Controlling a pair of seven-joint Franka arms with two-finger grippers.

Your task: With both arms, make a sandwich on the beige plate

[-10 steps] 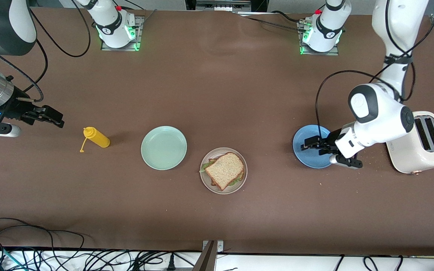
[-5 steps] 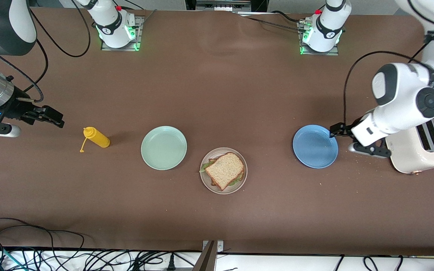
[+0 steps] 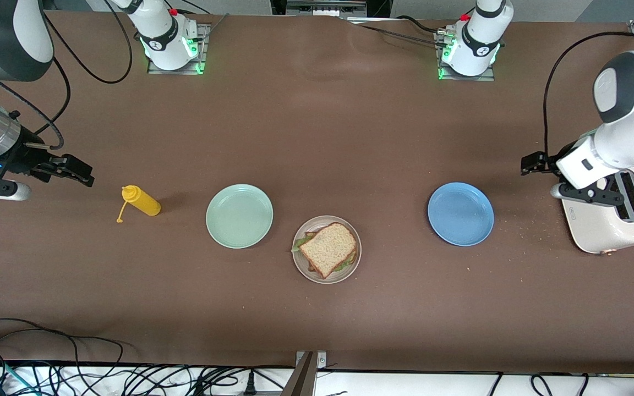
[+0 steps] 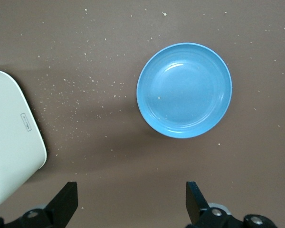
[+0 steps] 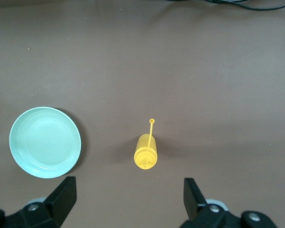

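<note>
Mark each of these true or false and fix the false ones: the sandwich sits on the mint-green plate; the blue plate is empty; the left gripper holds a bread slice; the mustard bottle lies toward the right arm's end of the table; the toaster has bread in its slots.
1. The sandwich sits on the mint-green plate. False: it is on the beige plate; the mint-green one is empty.
2. The blue plate is empty. True.
3. The left gripper holds a bread slice. False: it is open and holds nothing, over the table beside the toaster.
4. The yellow mustard bottle lies toward the right arm's end. True.
5. The toaster has bread in its slots. False: no bread shows.
</note>
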